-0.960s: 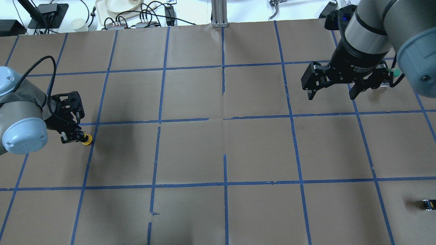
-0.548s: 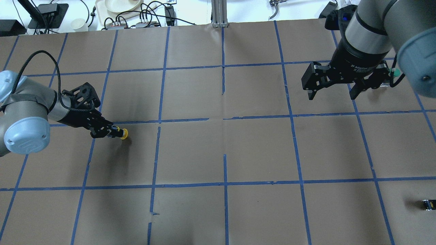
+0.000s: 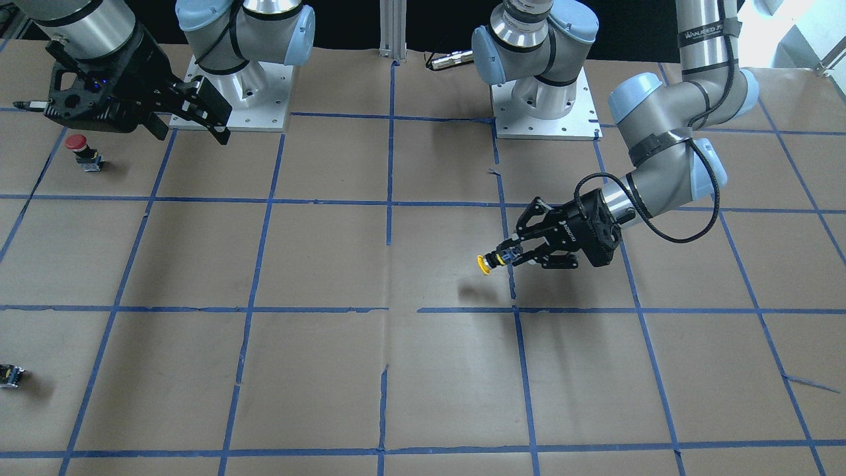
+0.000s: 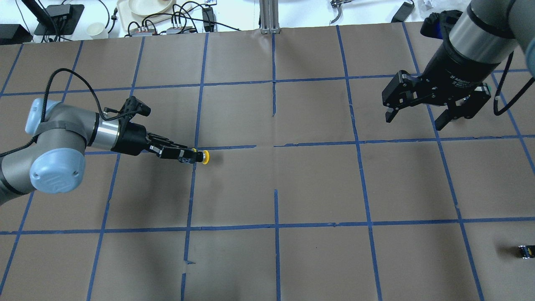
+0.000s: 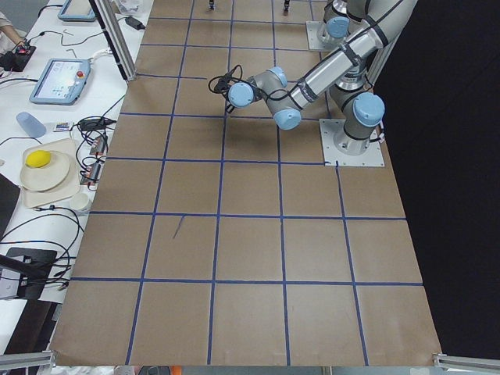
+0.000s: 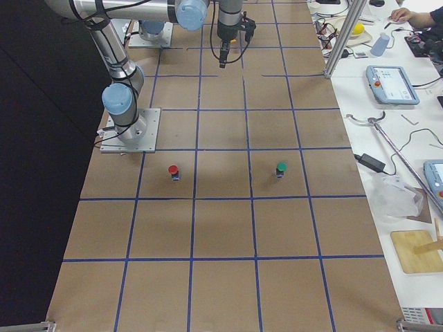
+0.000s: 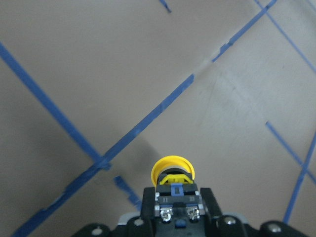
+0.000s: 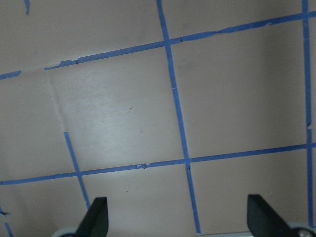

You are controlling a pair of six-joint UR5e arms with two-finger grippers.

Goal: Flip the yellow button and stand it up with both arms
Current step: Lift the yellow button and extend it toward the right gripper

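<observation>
My left gripper (image 4: pixel 188 157) is shut on the yellow button (image 4: pixel 204 157) and holds it sideways above the table, yellow cap pointing toward the table's middle. The gripper also shows in the front-facing view (image 3: pixel 507 258) with the button (image 3: pixel 486 264) at its tips. In the left wrist view the button (image 7: pixel 172 173) sticks out from between the fingers, black-and-silver body gripped. My right gripper (image 4: pixel 418 119) hangs open and empty at the far right, high above the table, and shows in the front-facing view (image 3: pixel 192 125). Its fingertips (image 8: pixel 97 217) stand wide apart in the right wrist view.
A red-capped button (image 3: pixel 79 147) stands near my right arm's side. A green-capped button (image 6: pixel 280 169) stands on the table in the right side view. The red-capped button shows at the right edge of the overhead view, its cap out of view. Clutter lines the far bench beyond the table (image 4: pixel 267 188).
My left gripper has carried the yellow button from the table's left edge toward the middle. My right gripper has shifted slightly right and down in the overhead view, still open.
</observation>
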